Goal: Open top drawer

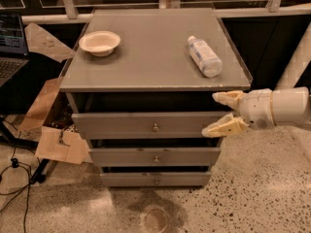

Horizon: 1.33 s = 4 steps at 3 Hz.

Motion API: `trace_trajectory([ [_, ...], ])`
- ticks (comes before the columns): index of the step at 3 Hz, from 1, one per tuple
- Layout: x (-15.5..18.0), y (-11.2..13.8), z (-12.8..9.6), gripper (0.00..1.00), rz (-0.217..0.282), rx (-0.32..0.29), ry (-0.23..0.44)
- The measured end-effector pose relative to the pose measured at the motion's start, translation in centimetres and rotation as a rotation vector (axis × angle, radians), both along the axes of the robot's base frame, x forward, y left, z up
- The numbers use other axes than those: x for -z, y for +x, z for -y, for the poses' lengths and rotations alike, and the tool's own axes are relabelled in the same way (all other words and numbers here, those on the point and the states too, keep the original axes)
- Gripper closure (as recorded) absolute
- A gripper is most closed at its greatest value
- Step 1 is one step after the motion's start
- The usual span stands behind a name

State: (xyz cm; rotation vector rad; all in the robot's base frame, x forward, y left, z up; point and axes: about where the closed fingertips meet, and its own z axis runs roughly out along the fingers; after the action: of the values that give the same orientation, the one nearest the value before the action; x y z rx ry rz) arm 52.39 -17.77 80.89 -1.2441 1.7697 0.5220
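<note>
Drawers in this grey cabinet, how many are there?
3, stacked: the top drawer under the tabletop, the middle drawer below it, the bottom drawer nearest the floor. The open gripper is by the top drawer's right end.

top drawer [121,125]: grey, silver knob [155,127] | gripper [212,114] at drawer's right end: cream fingers [226,126], white wrist [286,107] | bowl [99,41]: cream | bottle [205,56]: clear | floor [252,193]: grey, dark-speckled | cardboard [60,145]: brown
</note>
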Motion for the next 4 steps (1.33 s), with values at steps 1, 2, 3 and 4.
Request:
trace_trajectory([
  [1, 0.0, 0.0, 0.0, 0.49, 0.0, 0.0, 0.0],
  [2, 0.0, 0.0, -0.01, 0.74, 0.0, 0.0, 0.0],
  [3, 0.0, 0.0, -0.01, 0.95, 0.0, 0.0, 0.0],
  [4, 0.0, 0.0, -0.01, 1.0, 0.0, 0.0, 0.0],
])
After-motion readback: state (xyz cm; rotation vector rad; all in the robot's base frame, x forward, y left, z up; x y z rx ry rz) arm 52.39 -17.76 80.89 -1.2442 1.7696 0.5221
